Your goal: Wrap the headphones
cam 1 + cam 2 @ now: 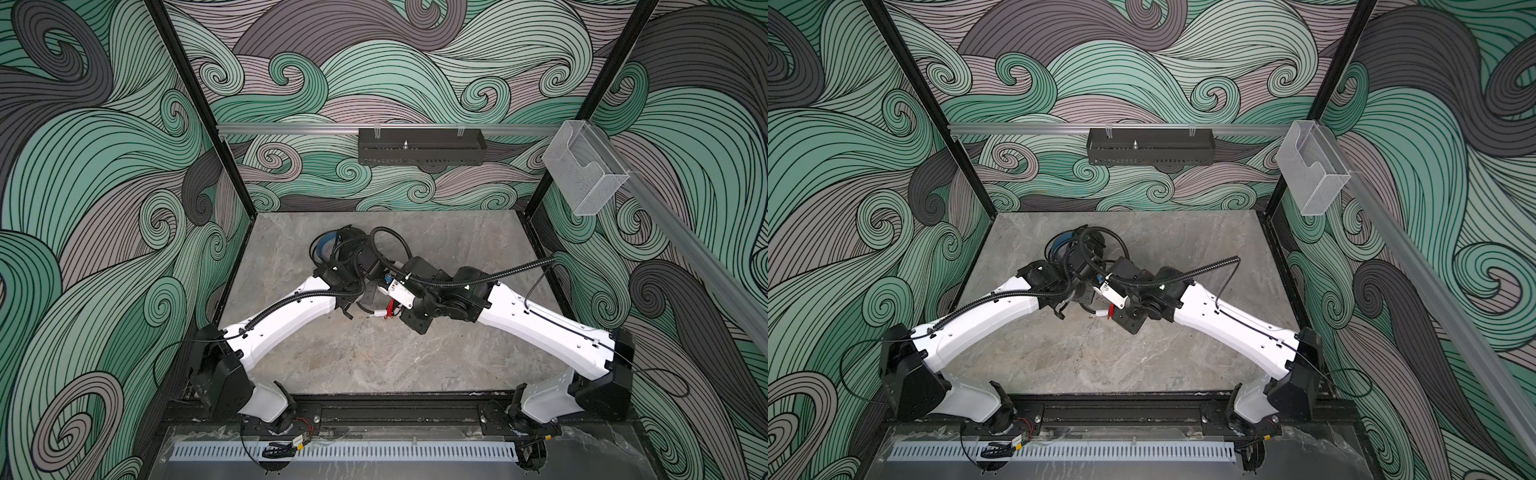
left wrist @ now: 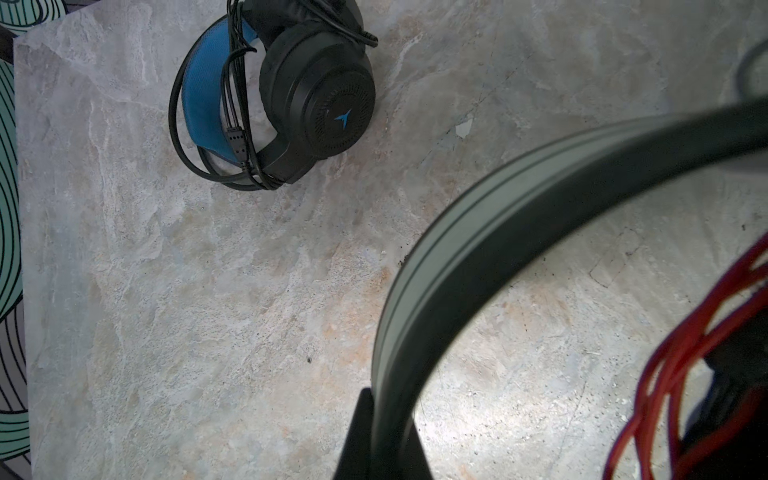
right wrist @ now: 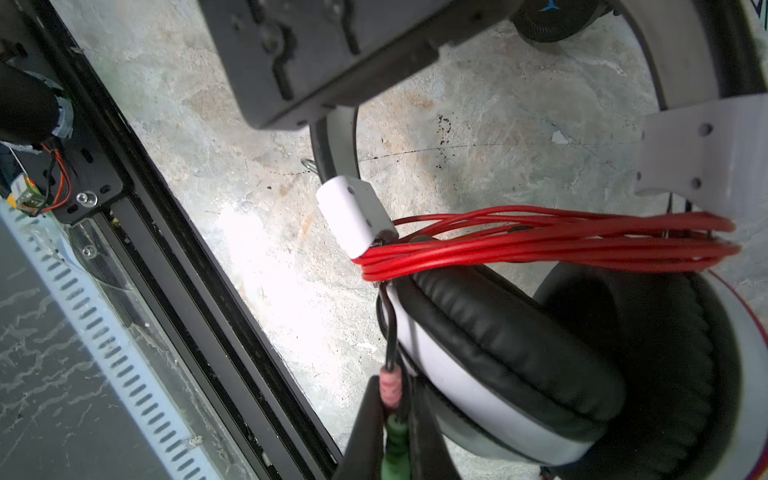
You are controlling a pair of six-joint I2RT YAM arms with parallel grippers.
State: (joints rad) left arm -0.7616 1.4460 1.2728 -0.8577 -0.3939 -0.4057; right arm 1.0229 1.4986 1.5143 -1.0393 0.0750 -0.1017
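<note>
Left hand (image 2: 382, 434) clenched on white headset's headband (image 2: 478, 232); right hand (image 3: 395, 436) pinches the jack plugs (image 3: 390, 388). Plugs slipping free would likely let red cable (image 3: 540, 245) coils spring loose.

Grey marbled tabletop (image 1: 374, 365), swirling green wave-pattern walls (image 1: 104, 166), black slotted tray (image 1: 419, 151) — hung on the rail (image 1: 291, 128), silver-grey mesh holder (image 1: 586, 174)

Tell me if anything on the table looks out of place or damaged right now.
Nothing major. A pale fleck, a chip or a scrap, sits on the table near the black headset, a thin scratch runs past it, and dark specks dot the surface nearby.
</note>
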